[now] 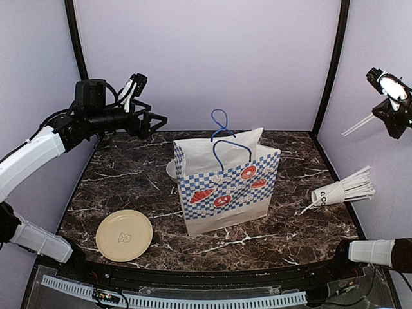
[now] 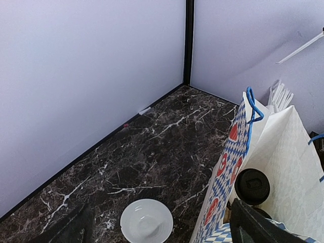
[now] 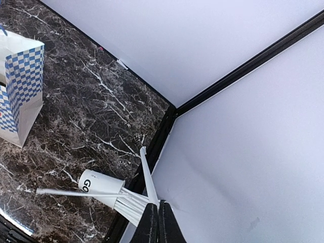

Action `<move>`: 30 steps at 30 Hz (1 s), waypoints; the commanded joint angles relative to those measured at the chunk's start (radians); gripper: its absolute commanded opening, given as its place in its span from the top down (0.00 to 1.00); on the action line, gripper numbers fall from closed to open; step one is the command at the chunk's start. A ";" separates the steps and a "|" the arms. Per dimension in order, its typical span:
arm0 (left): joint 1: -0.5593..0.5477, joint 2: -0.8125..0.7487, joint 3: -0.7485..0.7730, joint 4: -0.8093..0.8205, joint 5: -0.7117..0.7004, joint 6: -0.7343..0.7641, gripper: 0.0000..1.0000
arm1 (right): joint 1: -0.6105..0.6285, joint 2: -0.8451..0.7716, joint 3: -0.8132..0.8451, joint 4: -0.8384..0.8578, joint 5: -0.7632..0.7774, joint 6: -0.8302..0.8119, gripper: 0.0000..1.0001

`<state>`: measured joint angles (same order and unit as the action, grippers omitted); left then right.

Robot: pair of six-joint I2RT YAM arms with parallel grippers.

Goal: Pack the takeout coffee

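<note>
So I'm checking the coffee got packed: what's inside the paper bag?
The left wrist view shows a black lid inside the bag, likely capping a cup. The cup's body and the bag's bottom are hidden by its walls, but part of a second dark, round thing shows just below the lid.

**Colours on set:** Your desk (image 1: 129, 187) is dark brown marble veined in white, backed by pale lilac walls (image 1: 206, 58) and black corner posts (image 1: 330, 64). The paper bag (image 1: 225, 209) is white, banded in blue-and-white check, printed with red-orange pastry pictures and hung with blue cord handles (image 1: 223, 131). The lid (image 2: 252, 186) is black and the bowl (image 2: 147, 221) plain white. The plate (image 1: 124, 235) is cream with a faint centre mark. The tipped cup (image 1: 328, 194) is white with dark lettering. Its sticks (image 1: 357, 183) are white, as is the single stick (image 1: 357, 126).
</note>
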<state>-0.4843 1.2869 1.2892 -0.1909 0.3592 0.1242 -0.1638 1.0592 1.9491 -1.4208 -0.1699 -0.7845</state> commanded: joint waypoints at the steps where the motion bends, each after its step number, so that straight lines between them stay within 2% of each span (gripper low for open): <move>1: 0.006 -0.037 -0.021 0.028 0.007 0.019 0.04 | -0.002 0.033 0.027 0.004 -0.071 0.011 1.00; 6: 0.006 -0.032 -0.023 0.029 0.005 0.020 0.04 | -0.002 0.058 0.020 0.005 -0.183 0.064 1.00; 11: 0.006 -0.026 -0.032 0.035 -0.018 0.031 0.04 | -0.002 0.123 0.007 0.030 -0.425 0.128 1.00; 17: 0.006 -0.024 -0.057 0.057 -0.073 0.051 0.04 | 0.021 0.270 0.129 0.012 -0.599 0.110 1.00; 24: 0.006 0.011 -0.061 0.059 -0.115 0.062 0.04 | 0.209 0.439 0.303 0.005 -0.615 0.104 1.00; 30: 0.009 0.053 -0.058 0.051 -0.153 0.075 0.04 | 0.408 0.471 0.362 0.022 -0.547 0.115 1.00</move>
<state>-0.4843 1.3212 1.2427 -0.1539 0.2409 0.1795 0.1562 1.5452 2.2745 -1.4151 -0.7349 -0.6846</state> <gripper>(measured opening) 0.965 0.003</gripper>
